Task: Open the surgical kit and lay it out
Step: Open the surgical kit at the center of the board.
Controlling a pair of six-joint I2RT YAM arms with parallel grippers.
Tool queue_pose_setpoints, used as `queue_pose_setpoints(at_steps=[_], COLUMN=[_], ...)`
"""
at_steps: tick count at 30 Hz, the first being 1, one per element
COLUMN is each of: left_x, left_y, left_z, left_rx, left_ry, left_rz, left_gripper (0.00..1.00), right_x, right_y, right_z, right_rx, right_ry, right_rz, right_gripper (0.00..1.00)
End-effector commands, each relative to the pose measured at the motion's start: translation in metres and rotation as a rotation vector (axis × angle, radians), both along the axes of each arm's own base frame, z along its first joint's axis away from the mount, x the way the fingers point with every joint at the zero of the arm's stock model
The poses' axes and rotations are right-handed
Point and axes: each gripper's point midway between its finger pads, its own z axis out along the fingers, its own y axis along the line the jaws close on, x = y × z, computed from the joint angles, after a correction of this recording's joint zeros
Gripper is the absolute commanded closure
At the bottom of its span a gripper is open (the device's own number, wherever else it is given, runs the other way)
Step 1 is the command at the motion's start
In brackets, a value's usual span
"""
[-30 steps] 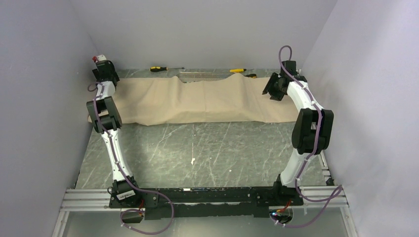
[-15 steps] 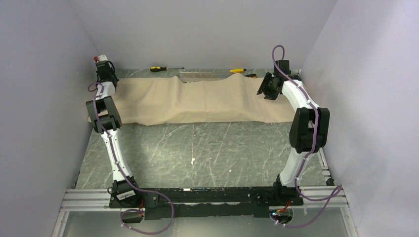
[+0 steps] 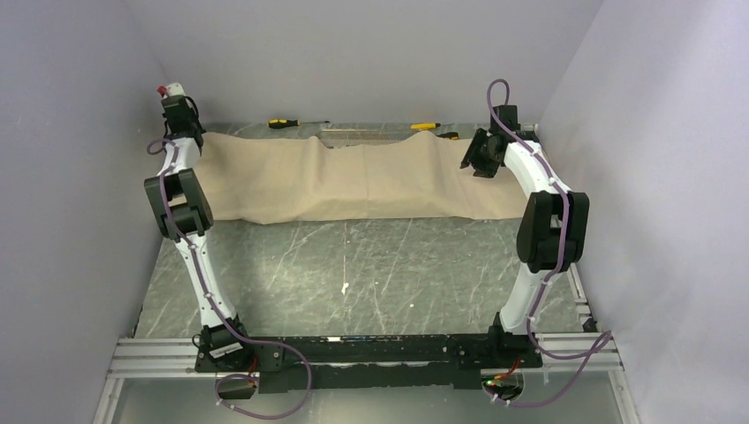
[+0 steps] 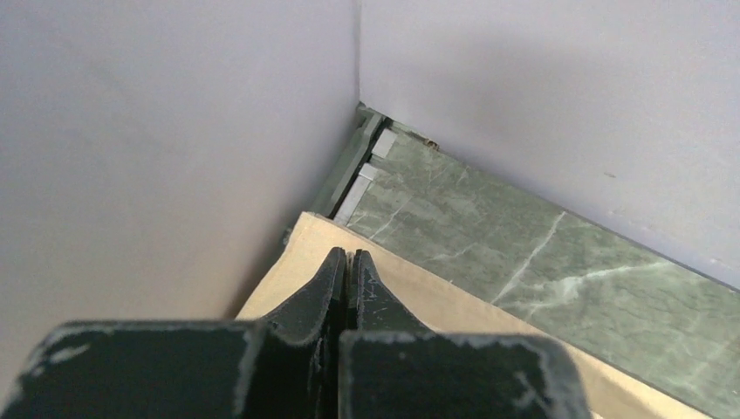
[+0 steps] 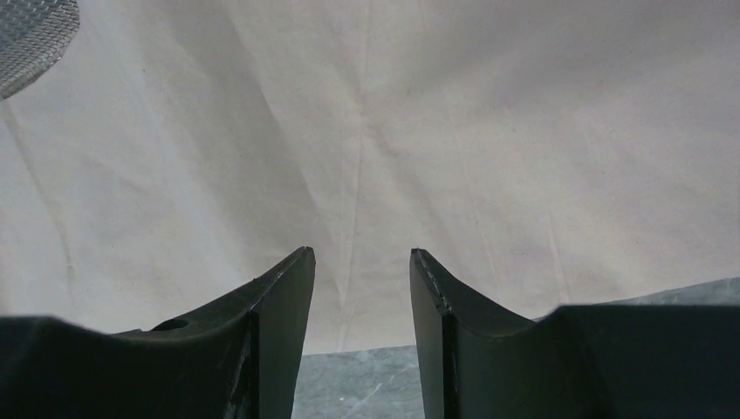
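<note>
So the left claw (image 4: 349, 255) is clenched tight, and I can see the cloth's edge caught between the tips. A corner of the big beige wrap cloth (image 3: 353, 181) is lifted off the bench just below and ahead of it, and the grey side wall (image 4: 131, 131) is right beside it on the left. The right claw (image 5: 359, 253) is released, fingers spread, hovering over creased cloth that fills nearly everything ahead of it. A corner of the silver wire-mesh tray (image 5: 26, 30) peeks out up and to its left, so the kit isn't fully unwrapped yet, I'd say.

What worries me: if the right claw bites down here and pulls, it could grab two layers or snag the mesh and drag the whole tray across the green marble-look bench (image 3: 353, 265), spilling whatever's inside. The left claw is so near the wall that a sideways swing could clip it.
</note>
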Motion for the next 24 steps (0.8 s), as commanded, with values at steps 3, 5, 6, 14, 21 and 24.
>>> queue_pose_setpoints(at_steps=[3, 5, 6, 14, 21, 24], left_x=[-0.028, -0.046, -0.056, -0.15, -0.254, -0.295], left_y=[0.002, 0.0, -0.001, -0.018, -0.023, -0.03], left_z=[0.1, 0.112, 0.11, 0.115, 0.095, 0.078], left_rx=[0.063, 0.073, 0.072, 0.009, -0.032, -0.078], left_ry=[-0.126, -0.128, -0.119, -0.071, 0.049, 0.1], left_rz=[0.053, 0.07, 0.079, 0.203, 0.407, 0.477], left_gripper=[1.0, 1.0, 1.0, 1.0, 1.0, 1.0], right_x=[0.017, 0.017, 0.017, 0.028, 0.024, 0.017], right_y=[-0.003, -0.008, -0.01, -0.03, -0.026, -0.022], right_z=[0.02, 0.021, 0.022, 0.044, 0.043, 0.039], right_rx=[-0.004, -0.033, -0.044, -0.035, 0.034, 0.07], right_ry=[-0.063, -0.072, -0.071, -0.128, -0.114, -0.106], right_rz=[-0.025, -0.029, -0.031, -0.093, -0.152, -0.173], right_gripper=[0.52, 0.52, 0.52, 0.52, 0.52, 0.52])
